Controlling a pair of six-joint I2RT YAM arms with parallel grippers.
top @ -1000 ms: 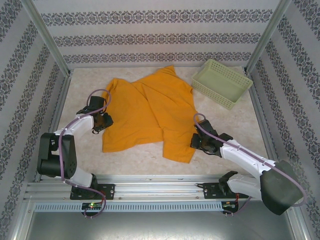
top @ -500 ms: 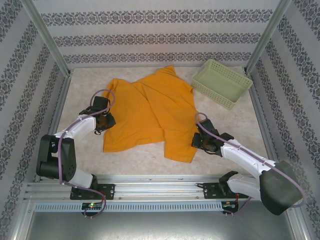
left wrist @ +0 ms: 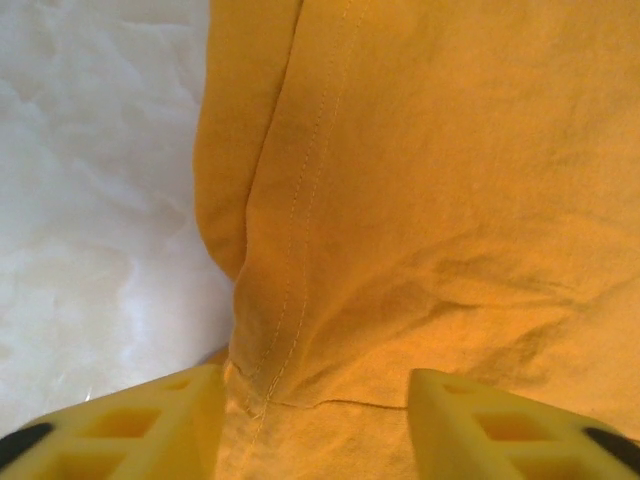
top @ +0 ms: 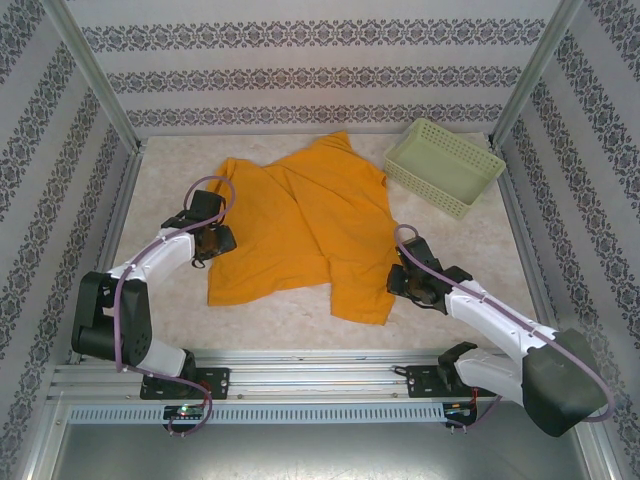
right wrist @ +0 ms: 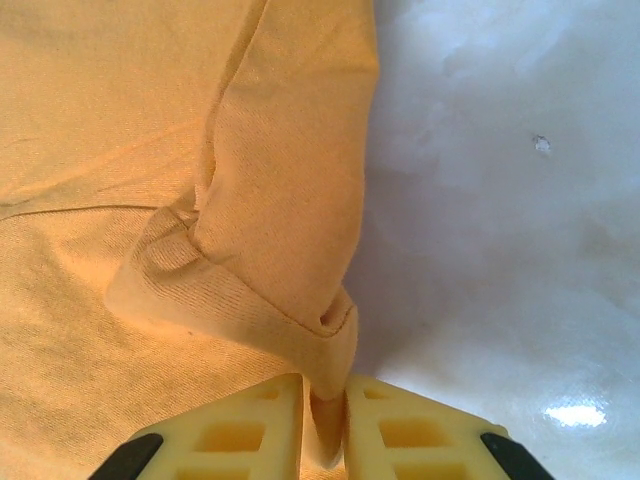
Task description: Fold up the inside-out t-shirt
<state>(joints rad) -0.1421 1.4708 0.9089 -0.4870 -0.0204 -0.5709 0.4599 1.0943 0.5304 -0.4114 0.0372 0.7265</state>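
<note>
The left gripper (left wrist: 315, 400) is standing open, with its two yellow fingers (left wrist: 140, 425) wide apart. One orange-yellow cotton t-shirt (left wrist: 420, 200) is lying between them, and a stitched seam is running up from the gap. The fingers are sitting at the t-shirt's left edge, just beside the bare pale stone-look table (left wrist: 90, 200).

The right gripper (right wrist: 325, 390) is pinching. Its two yellow fingers (right wrist: 240, 420) are almost touching, and a thin folded edge of the t-shirt is squeezed between them. The table is showing bare to the right of that fold.

Seen from above, two arms are reaching in from the near side. The left gripper (top: 212, 240) is sitting at the left side of the t-shirt (top: 300, 220). The right gripper (top: 400, 282) is sitting at its near right part. The t-shirt is lying spread out and a bit wrinkled in the middle of the table (top: 470, 260), with one corner pointing to the far side.

One pale green plastic lattice basket (top: 445, 165) is sitting in the far right corner, just beside the t-shirt but apart from it.
</note>
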